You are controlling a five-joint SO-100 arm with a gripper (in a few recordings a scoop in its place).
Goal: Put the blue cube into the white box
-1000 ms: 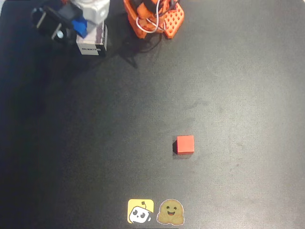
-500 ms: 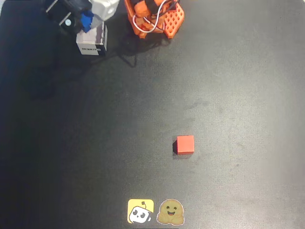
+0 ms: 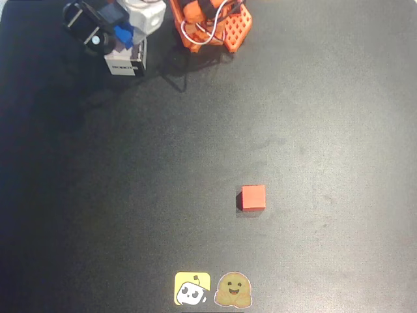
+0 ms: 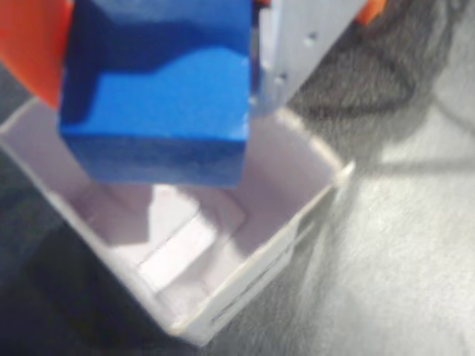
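The blue cube (image 4: 159,96) hangs just above the open top of the white box (image 4: 282,215), and my gripper (image 4: 159,44) is shut on it. An orange finger (image 4: 30,44) presses the cube's left side and a pale grey finger (image 4: 297,44) its right. Below the cube, the inside of the box holds nothing. In the overhead view the gripper (image 3: 117,32) and the blue cube (image 3: 124,34) sit at the top left, over the far part of the white box (image 3: 125,65), whose dark label faces the picture's bottom.
A red cube (image 3: 253,197) lies on the black table right of centre. The arm's orange base (image 3: 215,23) stands at the top edge, right of the box. Two stickers (image 3: 212,289) lie at the bottom edge.
The gripper has carried the blue cube a little to the right and turned, bringing it over the white box. The red cube and the box have not moved.
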